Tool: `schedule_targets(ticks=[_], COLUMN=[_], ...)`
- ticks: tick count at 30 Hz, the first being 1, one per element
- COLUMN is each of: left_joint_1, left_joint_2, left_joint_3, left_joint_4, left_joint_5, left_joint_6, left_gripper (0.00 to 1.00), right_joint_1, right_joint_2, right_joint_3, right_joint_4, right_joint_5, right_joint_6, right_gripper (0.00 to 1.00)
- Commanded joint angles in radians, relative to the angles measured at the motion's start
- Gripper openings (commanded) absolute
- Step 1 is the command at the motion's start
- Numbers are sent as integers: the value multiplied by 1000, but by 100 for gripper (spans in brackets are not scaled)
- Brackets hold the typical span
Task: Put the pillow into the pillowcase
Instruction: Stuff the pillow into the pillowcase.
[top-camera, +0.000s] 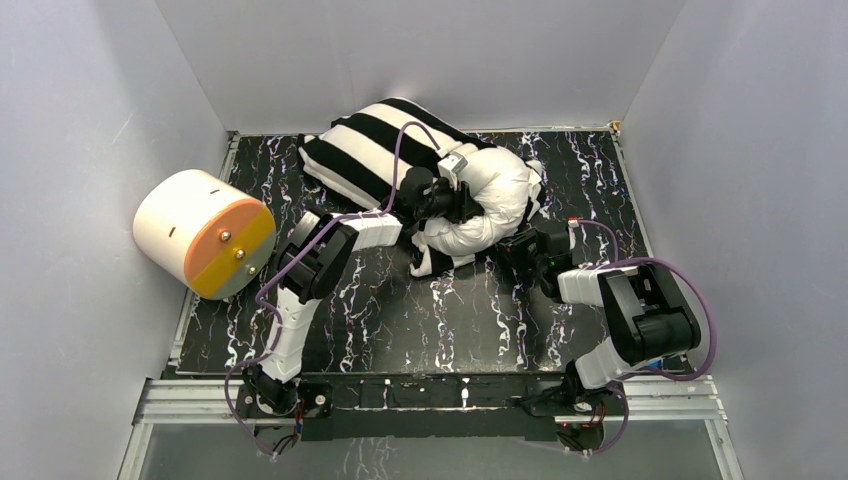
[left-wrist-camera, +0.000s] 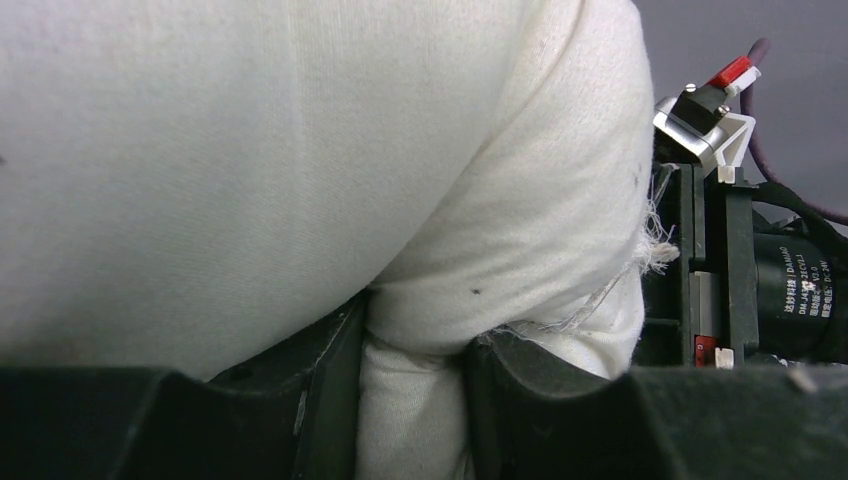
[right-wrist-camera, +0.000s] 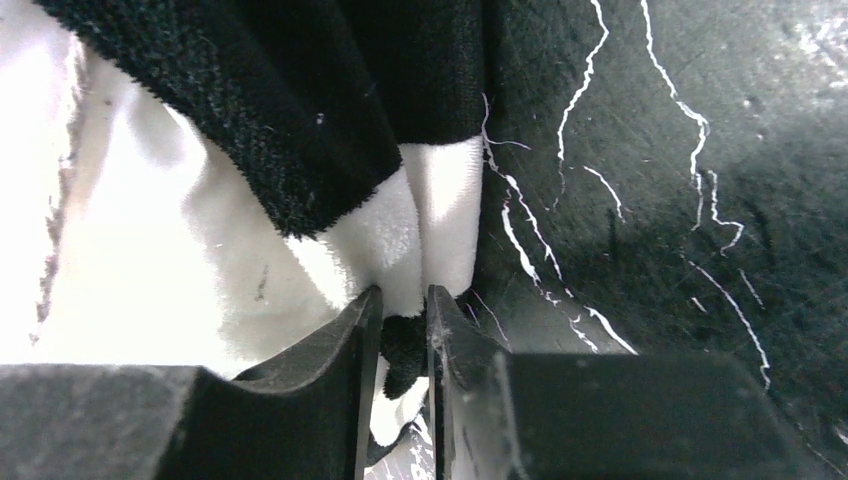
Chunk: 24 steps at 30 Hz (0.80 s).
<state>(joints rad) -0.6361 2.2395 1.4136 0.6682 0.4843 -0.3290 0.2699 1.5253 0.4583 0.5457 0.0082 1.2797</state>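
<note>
The black-and-white striped pillowcase lies at the back of the table with the white pillow bulging out of its right end, curled toward the front. My left gripper is shut on a fold of the pillow; white cloth fills the gap between the left gripper's jaws. My right gripper sits just in front of the pillow's right end. In the right wrist view the right gripper is shut on a striped edge of the pillowcase, low over the tabletop.
A cream cylinder with an orange face lies at the table's left edge. The black marbled tabletop is walled in by grey panels on three sides. The other arm's wrist motor shows close beside the pillow in the left wrist view.
</note>
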Motion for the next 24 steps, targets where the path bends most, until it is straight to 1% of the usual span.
schedule_targets(ticks=[1,4,6,8,15,19,20,22,24], left_joint_1=[93,94,96,96,96,96,96,96,96], left_joint_2=[160,155,150,146,146,149,150,153,154], left_joint_3=[-84,-81,-82,-82,-72,-72,-71,-68,-64], left_joint_4=[-368,-372,-376,-379,-386,-387,-387,-388,-394], left_joint_5=[-177,-177,-178,-178,-178,-181,-181,-179,-178], left_joint_6=[52,55,56,56,58,60,60,59,62], left_gripper=[34,34,34,35,35,35,35,36,37], right_joint_1=[15,22,23,22,24,28,31,41,51], right_joint_2=[-48,-71,-64,-44,9,-1,-9,-33,-60], right_joint_3=[-8,-9,1,3,-3,-9,-11,-15,-19], right_joint_4=[77,53,28,41,103,132,132,114,90], right_joint_5=[34,69,78,76,56,33,35,48,73], right_joint_6=[13,10,10,11,16,14,16,18,21], right_gripper=[30,32,35,35,34,25,25,26,30])
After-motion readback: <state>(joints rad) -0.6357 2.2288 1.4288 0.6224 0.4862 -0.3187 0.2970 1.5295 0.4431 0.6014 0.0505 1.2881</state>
